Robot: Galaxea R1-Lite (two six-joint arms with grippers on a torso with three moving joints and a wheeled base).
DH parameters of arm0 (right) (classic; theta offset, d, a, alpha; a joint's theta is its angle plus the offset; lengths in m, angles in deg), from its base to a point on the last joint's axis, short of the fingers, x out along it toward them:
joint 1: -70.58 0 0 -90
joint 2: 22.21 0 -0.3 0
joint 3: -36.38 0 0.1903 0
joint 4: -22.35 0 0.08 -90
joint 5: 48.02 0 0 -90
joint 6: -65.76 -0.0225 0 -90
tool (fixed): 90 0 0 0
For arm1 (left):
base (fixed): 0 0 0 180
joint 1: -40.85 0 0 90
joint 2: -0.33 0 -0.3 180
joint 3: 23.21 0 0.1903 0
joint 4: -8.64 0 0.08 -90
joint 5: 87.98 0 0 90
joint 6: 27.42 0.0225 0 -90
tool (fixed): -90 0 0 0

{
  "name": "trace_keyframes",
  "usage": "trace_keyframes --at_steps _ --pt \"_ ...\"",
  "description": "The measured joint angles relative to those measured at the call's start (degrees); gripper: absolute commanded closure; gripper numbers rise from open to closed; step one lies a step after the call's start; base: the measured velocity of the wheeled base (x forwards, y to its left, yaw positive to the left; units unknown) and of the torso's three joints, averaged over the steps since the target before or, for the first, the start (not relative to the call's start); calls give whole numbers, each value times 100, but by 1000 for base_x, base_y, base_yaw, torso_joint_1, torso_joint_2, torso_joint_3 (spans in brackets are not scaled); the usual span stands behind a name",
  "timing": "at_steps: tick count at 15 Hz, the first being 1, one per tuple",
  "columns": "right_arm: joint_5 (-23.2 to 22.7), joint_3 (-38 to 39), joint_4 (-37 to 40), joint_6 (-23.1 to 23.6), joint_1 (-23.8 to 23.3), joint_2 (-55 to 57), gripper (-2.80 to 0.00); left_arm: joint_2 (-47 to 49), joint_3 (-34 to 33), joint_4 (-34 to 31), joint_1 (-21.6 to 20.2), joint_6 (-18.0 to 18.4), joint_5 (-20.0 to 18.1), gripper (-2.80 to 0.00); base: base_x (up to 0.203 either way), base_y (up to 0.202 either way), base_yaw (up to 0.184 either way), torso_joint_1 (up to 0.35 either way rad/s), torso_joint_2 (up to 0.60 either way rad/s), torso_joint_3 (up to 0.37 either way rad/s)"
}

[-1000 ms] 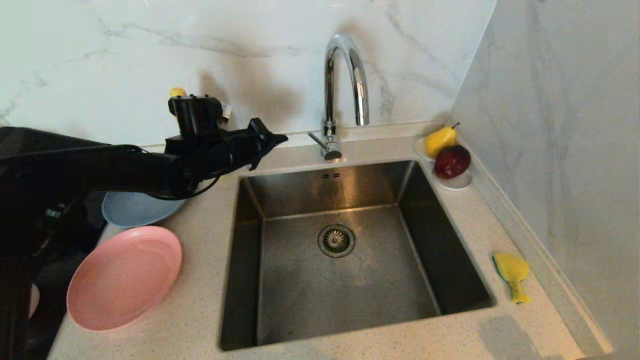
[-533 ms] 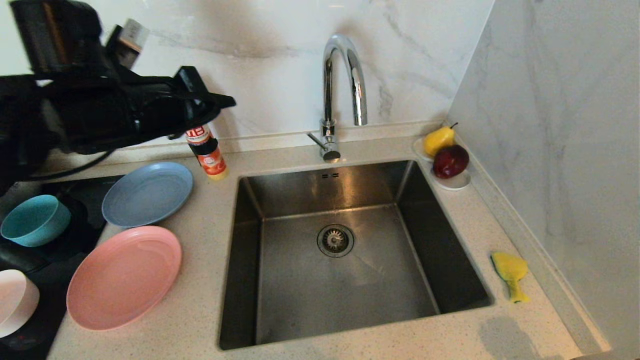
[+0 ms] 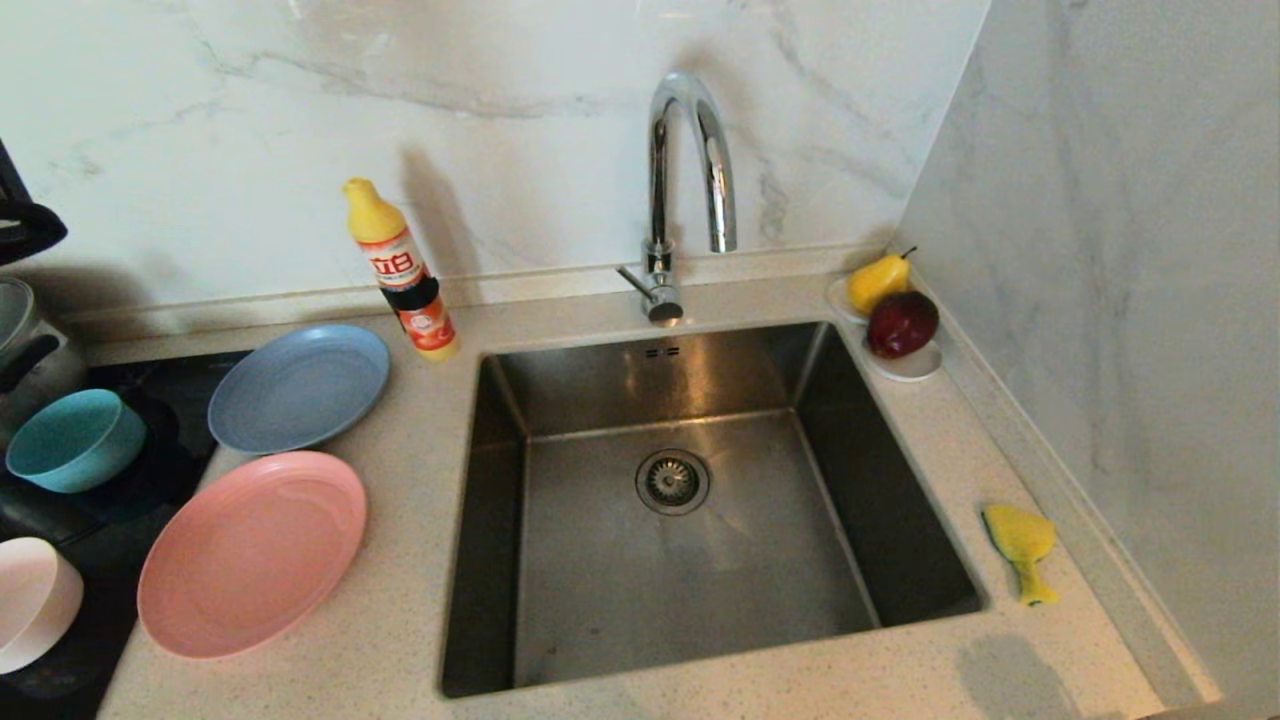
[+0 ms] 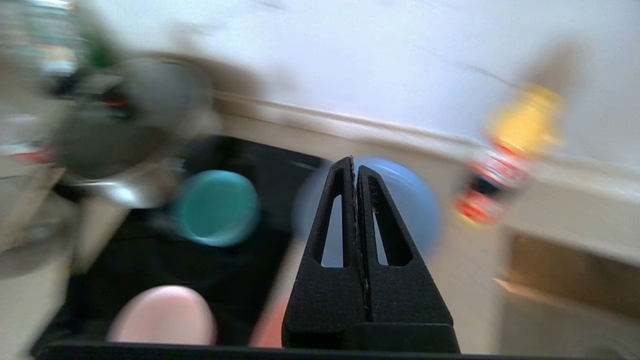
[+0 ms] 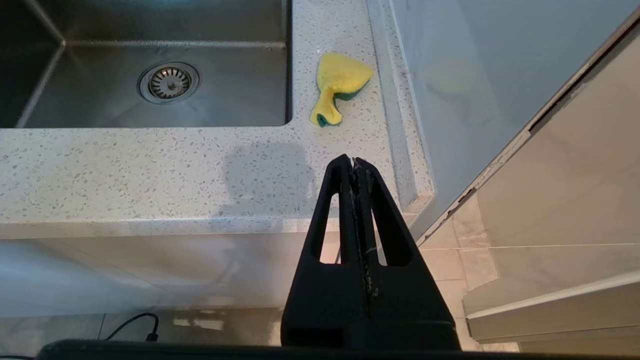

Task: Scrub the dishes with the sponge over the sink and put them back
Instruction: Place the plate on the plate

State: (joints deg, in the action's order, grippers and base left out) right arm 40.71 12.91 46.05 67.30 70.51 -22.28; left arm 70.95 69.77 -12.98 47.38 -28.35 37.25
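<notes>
Speckled counter (image 3: 400, 640), sink (image 3: 690, 560), sponge (image 3: 1022, 548), 2 closed grippers (image 4: 356, 165) (image 5: 353, 162)

1. A yellow bottle (image 3: 402, 272) with a red label is stood upright at the back edge of the counter (image 3: 400, 640), against the marble wall (image 3: 250, 120).
2. Two small white dishes are placed in the counter's back right corner; a yellow pear (image 3: 878, 280) and a dark red apple (image 3: 903, 322) are held in them, one on each, touching each other.
3. A steel pot (image 3: 18, 335) is seen at the counter's far left, on a black cooktop (image 3: 190, 385).
4. A black cable (image 5: 132, 322) is seen on the floor below the counter's front edge.
</notes>
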Motion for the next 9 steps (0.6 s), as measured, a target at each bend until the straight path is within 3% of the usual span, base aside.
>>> trace_keyframes --at_steps 2,4,9 --pt "0 0 0 0 0 0 0 342 265 -127 -726 -10 -248 0 0 0 0 0 0 0" --pt "4 0 0 0 -2 0 0 766 503 -395 -1436 -117 -754 0 0 0 0 0 0 0" --pt "4 0 0 2 -2 0 0 1377 837 -1463 -2837 -704 -2512 0 0 0 0 0 0 0"
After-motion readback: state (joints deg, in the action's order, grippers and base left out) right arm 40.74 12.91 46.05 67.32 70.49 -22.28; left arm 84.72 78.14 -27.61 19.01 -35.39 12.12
